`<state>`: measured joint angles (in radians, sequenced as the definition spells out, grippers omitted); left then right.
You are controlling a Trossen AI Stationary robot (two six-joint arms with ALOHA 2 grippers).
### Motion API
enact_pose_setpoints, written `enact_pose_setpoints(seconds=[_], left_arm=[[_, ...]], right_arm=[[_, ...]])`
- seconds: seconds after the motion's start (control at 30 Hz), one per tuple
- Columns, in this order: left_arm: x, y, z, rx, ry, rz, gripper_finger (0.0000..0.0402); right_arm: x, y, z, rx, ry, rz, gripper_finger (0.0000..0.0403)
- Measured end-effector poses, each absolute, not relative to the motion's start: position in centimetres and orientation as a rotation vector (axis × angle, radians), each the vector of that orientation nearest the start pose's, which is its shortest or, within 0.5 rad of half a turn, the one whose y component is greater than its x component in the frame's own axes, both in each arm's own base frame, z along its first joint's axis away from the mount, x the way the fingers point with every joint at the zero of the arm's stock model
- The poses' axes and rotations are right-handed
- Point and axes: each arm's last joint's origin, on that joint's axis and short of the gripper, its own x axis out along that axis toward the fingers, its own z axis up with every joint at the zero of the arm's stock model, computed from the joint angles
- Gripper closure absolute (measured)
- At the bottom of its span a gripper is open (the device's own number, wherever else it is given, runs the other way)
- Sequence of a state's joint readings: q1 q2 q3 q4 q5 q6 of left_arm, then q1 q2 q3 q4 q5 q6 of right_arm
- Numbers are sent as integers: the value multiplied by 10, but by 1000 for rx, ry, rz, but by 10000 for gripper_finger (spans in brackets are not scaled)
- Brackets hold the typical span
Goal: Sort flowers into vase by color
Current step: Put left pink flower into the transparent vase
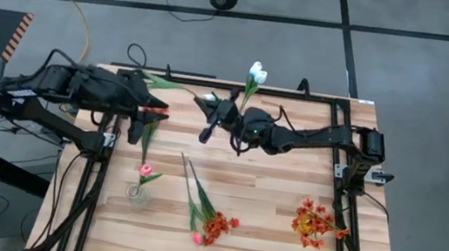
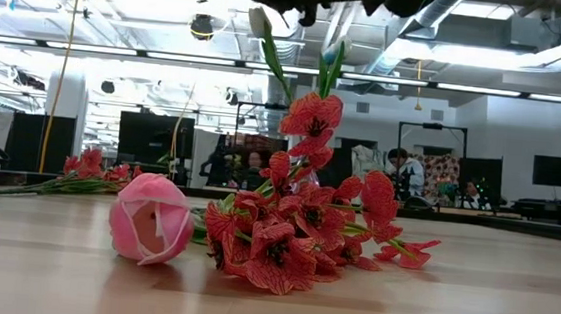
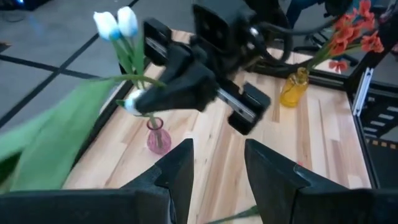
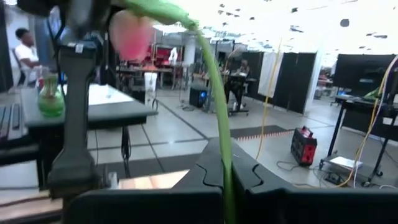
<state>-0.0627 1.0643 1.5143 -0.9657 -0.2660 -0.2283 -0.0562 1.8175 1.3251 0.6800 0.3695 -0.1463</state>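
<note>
- Step in hand, as I judge it: passing a long green-stemmed flower (image 1: 179,88) between the arms at the table's far edge
- The right gripper (image 1: 206,130) has its fingers clamped on a green stem, clear in the right wrist view
- The left gripper (image 1: 156,109) sits just beside it, fingers apart in its wrist view
- White tulips (image 1: 256,73) already stand in a small pink glass vase (image 3: 157,137)
- Next likely calls for closing the left gripper on the stem
</note>
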Motion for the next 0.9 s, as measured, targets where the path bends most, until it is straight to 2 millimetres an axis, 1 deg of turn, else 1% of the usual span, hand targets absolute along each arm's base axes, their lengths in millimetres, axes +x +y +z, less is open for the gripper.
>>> enact_pose_setpoints(seconds=[0.1,0.2,0.33,0.63,0.77,0.9], left_arm=[[178,-6,447,-115,473,247,272],[180,-7,451,-96,439,226,272],[179,-6,456,-97,389,219,272],[171,-6,461,-70,351,215,272],[165,-5,473,-27,315,227,272],[154,-4,492,-14,246,222,272]], right_arm=[[420,-38,314,-115,-154,-446,384],[420,-40,313,-118,-140,-450,384],[420,-42,312,-96,-140,-451,384],[420,-41,312,-96,-137,-444,384],[421,-39,310,-97,-118,-435,384],[421,-36,310,-98,-113,-428,384]])
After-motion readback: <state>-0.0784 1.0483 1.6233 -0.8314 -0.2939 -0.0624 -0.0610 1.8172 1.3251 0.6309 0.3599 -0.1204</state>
